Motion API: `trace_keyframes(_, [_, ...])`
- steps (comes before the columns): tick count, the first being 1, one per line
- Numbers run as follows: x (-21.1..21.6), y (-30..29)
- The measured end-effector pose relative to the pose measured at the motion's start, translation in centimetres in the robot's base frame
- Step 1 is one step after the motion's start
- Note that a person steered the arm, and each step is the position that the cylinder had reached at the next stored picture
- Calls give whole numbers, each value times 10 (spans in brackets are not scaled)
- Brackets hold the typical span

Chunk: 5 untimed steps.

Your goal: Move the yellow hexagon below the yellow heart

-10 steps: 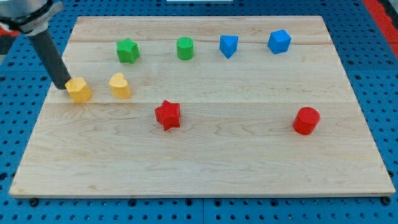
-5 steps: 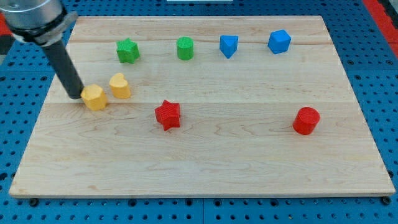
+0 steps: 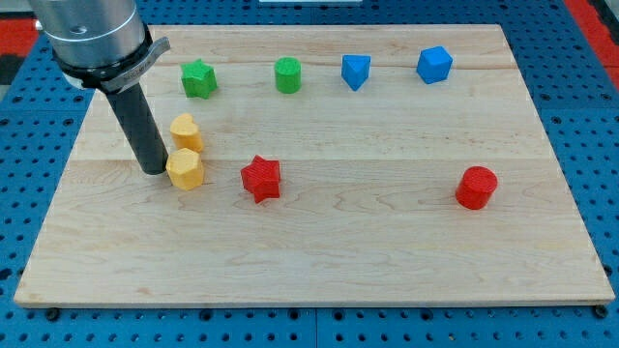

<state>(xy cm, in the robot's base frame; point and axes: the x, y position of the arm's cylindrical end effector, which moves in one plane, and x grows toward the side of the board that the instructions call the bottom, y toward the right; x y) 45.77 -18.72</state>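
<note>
Tip pressed against left side of yellow hexagon. Hexagon sits directly below yellow heart, nearly touching (red star off to right). Placement looks essentially done; only backing off left.

1. a pale wooden board carries eight small blocks.
2. near the view's top sit a green star, green cylinder, blue triangular block and blue cube.
3. at left, the yellow heart sits just above the yellow hexagon, almost touching.
4. a red star lies mid-board; a red cylinder lies well right.
</note>
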Motion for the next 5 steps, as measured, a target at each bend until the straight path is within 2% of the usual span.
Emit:
trace_keyframes(1, [-2,-57])
trace_keyframes(2, [-43,-60])
trace_keyframes(4, [-149,-48])
trace_keyframes(5, [-171,-9])
